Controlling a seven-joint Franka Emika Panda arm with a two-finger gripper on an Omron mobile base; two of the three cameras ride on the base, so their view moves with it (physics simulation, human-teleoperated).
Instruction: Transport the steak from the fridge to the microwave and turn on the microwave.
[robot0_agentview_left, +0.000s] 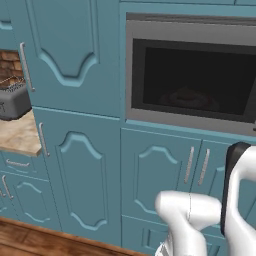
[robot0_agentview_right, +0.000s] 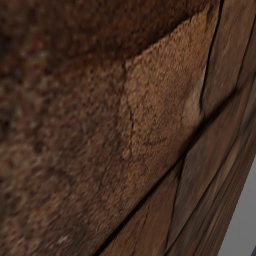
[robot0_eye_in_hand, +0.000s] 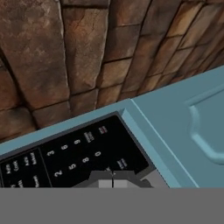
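White digits 2, 3, 5, 6, 8, 9, 0 mark the microwave (robot0_agentview_left: 192, 75) keypad (robot0_eye_in_hand: 74, 159).

We see the arm (robot0_agentview_left: 200, 220) at the lower right of the left base view: glossy white, rounded shells, fat and tubular. A dark, near-black band (robot0_agentview_left: 231, 175) edges the upright link. A thin seam line runs round the elbow casing. In the hand view, two small grey fingertips (robot0_eye_in_hand: 113, 180) sit pressed together.
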